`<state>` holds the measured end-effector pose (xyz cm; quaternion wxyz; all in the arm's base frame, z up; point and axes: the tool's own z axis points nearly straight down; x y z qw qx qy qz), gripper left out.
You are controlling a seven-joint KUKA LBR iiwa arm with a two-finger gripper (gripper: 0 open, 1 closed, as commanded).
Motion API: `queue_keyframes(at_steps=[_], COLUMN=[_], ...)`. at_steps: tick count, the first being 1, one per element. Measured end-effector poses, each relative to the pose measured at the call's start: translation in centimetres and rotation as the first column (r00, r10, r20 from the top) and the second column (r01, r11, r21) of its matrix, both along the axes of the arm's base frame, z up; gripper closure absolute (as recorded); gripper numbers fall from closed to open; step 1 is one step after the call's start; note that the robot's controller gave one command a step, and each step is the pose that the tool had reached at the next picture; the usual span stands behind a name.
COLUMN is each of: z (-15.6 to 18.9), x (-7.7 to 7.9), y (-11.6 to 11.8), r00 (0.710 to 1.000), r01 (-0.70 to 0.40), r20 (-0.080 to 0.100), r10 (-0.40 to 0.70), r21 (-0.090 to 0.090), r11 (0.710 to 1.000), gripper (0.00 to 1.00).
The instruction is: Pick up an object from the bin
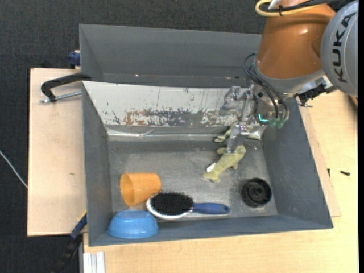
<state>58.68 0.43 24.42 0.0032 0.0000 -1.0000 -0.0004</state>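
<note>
My gripper [241,128] hangs low in the bin's far right part, under the orange wrist cover. Directly below it and a little to the left lies a pale yellow-green soft toy [226,165], long and limp like a lizard, stretched diagonally on the bin floor. The toy's upper end reaches up to the gripper's tip, and I cannot make out whether it is touched or gripped. A black round cap [256,192] rests on the floor to the toy's lower right.
An orange cup [139,187] lies on its side at the front left. A blue bowl [132,225] sits in the front left corner. A brush [185,205] with black bristles and a blue handle lies along the front wall.
</note>
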Motion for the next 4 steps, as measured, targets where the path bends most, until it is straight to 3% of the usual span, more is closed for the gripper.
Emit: queue_keyframes(at_steps=[1, 2, 3, 4], z=[-17.3, -14.2, -14.3, -17.3], x=[-4.5, -2.4, -1.3, -1.4], y=[-2.9, -4.7, -2.1, -4.1], r00=[0.898, 0.87, 0.804, 0.795], r01=[-0.44, -0.493, -0.595, -0.606], r20=[0.012, 0.015, 0.013, 0.012], r10=[0.44, 0.493, 0.595, 0.606], r21=[-0.001, -0.005, -0.003, -0.001], r11=[0.898, 0.87, 0.804, 0.795], gripper=[0.0, 0.0, 0.0, 0.0])
